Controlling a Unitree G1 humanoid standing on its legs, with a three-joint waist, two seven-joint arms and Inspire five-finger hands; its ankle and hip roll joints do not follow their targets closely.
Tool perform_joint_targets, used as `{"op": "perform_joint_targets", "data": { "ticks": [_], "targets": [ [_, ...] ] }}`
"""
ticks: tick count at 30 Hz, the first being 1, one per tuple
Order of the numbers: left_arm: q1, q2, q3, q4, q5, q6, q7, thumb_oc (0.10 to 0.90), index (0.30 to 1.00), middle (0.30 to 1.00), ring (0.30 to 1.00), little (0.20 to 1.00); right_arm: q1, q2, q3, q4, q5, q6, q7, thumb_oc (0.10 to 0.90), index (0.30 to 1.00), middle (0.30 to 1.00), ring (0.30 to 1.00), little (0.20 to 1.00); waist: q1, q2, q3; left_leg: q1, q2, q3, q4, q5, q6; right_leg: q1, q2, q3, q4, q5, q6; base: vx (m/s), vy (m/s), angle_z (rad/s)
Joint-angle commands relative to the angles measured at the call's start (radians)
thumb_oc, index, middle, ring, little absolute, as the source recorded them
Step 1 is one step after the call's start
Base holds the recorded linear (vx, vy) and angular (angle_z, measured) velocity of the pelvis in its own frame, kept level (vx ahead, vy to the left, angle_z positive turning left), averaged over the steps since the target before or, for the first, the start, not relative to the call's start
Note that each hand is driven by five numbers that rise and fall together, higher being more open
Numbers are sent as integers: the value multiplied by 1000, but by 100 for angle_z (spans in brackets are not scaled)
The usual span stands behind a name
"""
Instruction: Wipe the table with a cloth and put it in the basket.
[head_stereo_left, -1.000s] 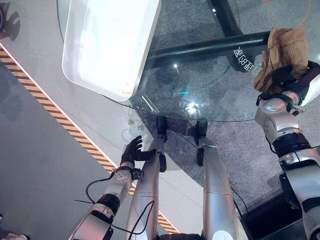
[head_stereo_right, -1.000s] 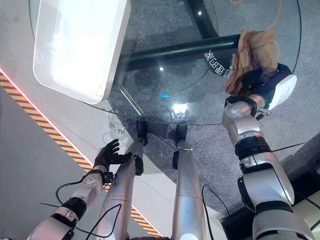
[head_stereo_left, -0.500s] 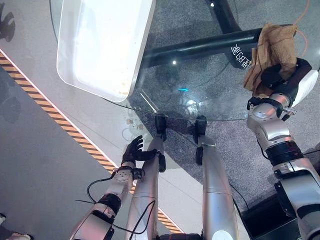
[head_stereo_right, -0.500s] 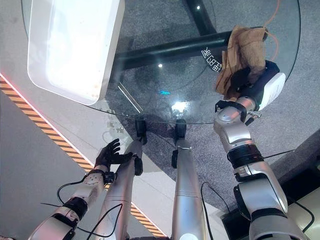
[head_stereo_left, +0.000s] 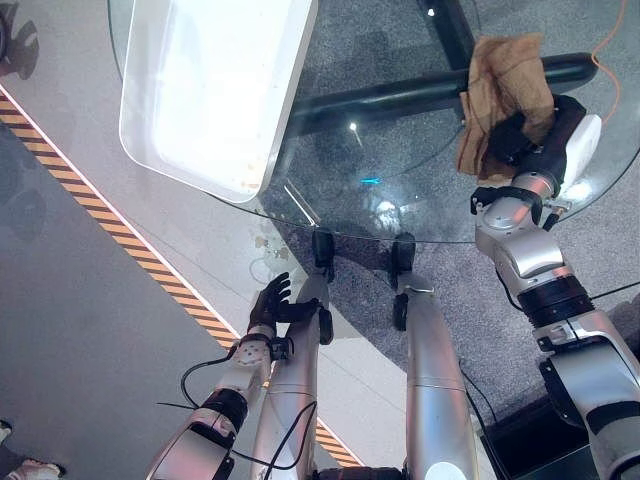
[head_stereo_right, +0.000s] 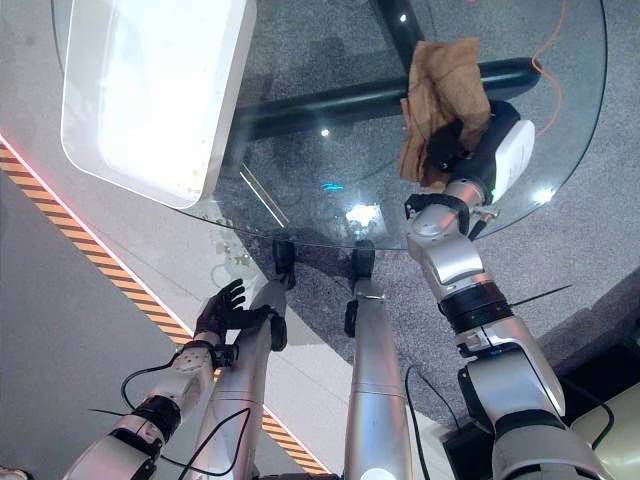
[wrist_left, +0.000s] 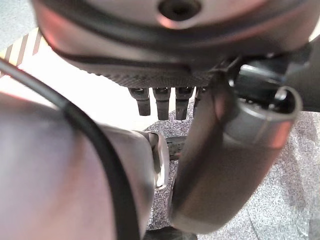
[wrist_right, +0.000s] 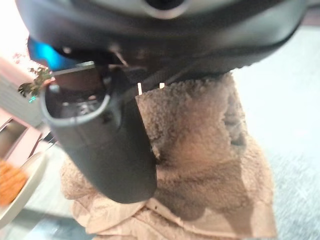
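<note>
Cloth (head_stereo_left: 500, 95) slid leftward, long axis seemingly running away; right hand (head_stereo_left: 525, 135) clutching it.

No text, label, number or sign can be read in these views. White print that might sit on the dark bar (head_stereo_left: 400, 95) under the glass table (head_stereo_left: 400, 190) is covered by the cloth (head_stereo_left: 500, 95).

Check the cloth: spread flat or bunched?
Bunched: the cloth lies crumpled on the glass table under the right hand.
</note>
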Motion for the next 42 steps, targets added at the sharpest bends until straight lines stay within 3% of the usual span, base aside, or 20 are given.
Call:
{"op": "perform_joint_targets", "data": {
  "ticks": [1,11,21,27,36,41,42],
  "targets": [
    [128,-6,-11,12,18,-37,-5,800,900,900,900,900,-78,36,106,-122,-46,-13,108,100,300,300,300,200,10,68,-18,-72,-41,-31,166,-124,-5,-65,27,139,-154,130,69,12,0,3],
    [130,-11,-13,18,43,-60,0,800,900,900,900,900,-66,80,237,-138,-108,-4,283,100,300,300,300,200,20,60,-18,-101,-48,-40,186,-124,-9,-92,34,142,-129,124,68,0,-10,4],
    [135,5,-23,22,50,-70,-1,800,900,900,900,900,-44,93,301,-114,-80,-6,274,100,300,300,300,200,28,52,-18,-119,-49,-46,199,-127,-11,-109,39,143,-109,121,70,-1,-20,2],
    [129,17,-19,22,60,-66,1,800,900,900,900,900,-44,89,327,-126,-96,35,357,100,300,300,300,200,32,43,-18,-125,-49,-48,201,-126,-13,-111,36,138,-108,122,72,-5,-23,0],
    [143,36,-25,24,68,-71,-2,800,900,900,900,900,-30,71,312,-118,-53,22,275,100,300,300,300,200,34,37,-18,-96,-41,-48,200,-156,-15,-87,36,130,-92,91,79,7,-42,5],
    [143,40,-23,24,63,-66,0,800,900,900,900,900,-42,54,294,-128,-89,56,275,100,300,300,300,200,33,38,-18,-94,-36,-45,199,-153,-16,-90,33,125,-86,90,78,-15,-11,2],
    [129,41,-17,23,64,-65,1,800,900,900,900,900,-59,50,293,-128,-91,56,266,100,300,300,300,200,33,37,-18,-122,-36,-40,193,-125,-12,-116,30,124,-96,120,74,-56,-20,2]
  ]
}}
